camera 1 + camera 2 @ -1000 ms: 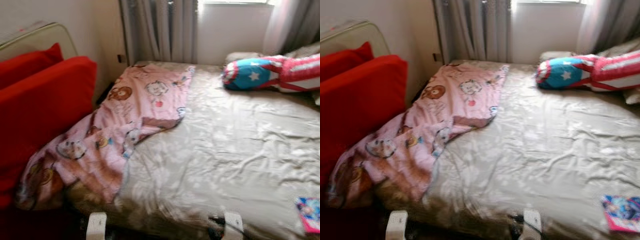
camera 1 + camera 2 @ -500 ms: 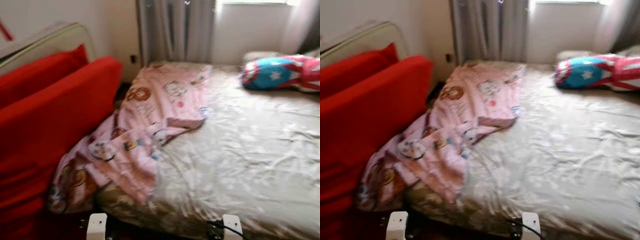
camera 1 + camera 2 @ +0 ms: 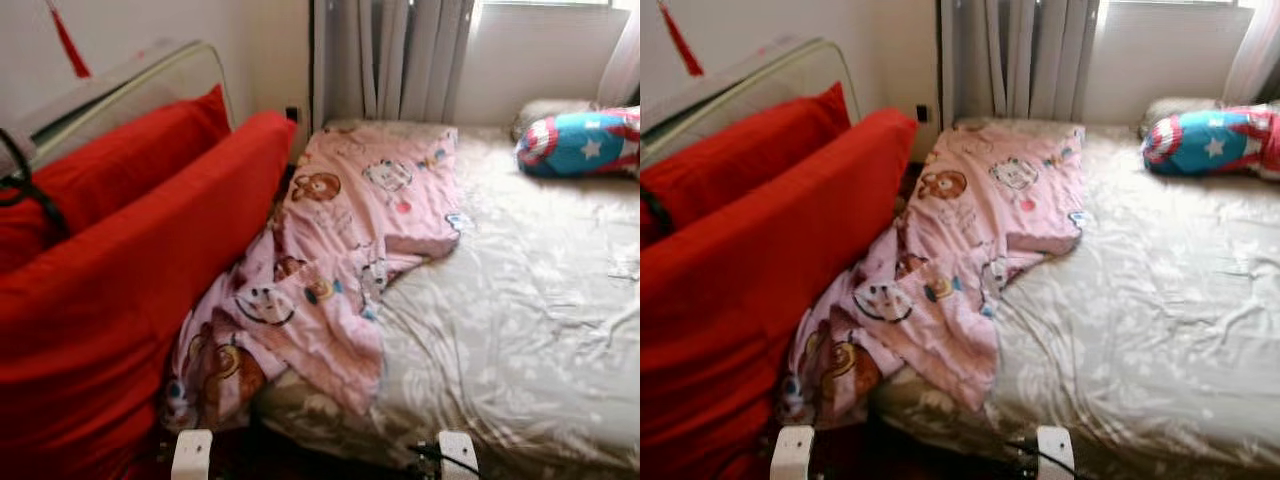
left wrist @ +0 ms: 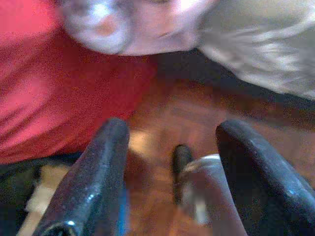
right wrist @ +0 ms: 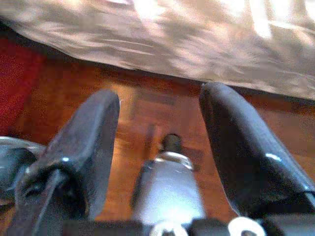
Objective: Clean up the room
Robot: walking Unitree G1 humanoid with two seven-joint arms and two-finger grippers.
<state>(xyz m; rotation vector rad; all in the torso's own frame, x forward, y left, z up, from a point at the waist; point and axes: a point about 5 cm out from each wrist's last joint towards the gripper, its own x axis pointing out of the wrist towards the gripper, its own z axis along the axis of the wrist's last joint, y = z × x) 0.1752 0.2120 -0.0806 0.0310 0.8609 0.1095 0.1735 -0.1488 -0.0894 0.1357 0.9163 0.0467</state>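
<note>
A bed with a wrinkled beige sheet is standing under the window, and everything else is lying around it. A pink cartoon-print blanket is sprawling along the bed's left edge — its lower end is spilling over the side and hanging toward the floor, touching the red cushion that is leaning just beside the bed. A second red cushion is sitting behind the first, against a pale frame. At the far end of the bed, near the grey curtains, a blue, red and white star pillow is resting on the sheet.

Both arms are hanging low by the bed's near edge. The left gripper is holding its fingers wide apart over the wooden floor, gripping nothing — the right gripper is spread wide too, above the same floor beside the sheet's hem.
</note>
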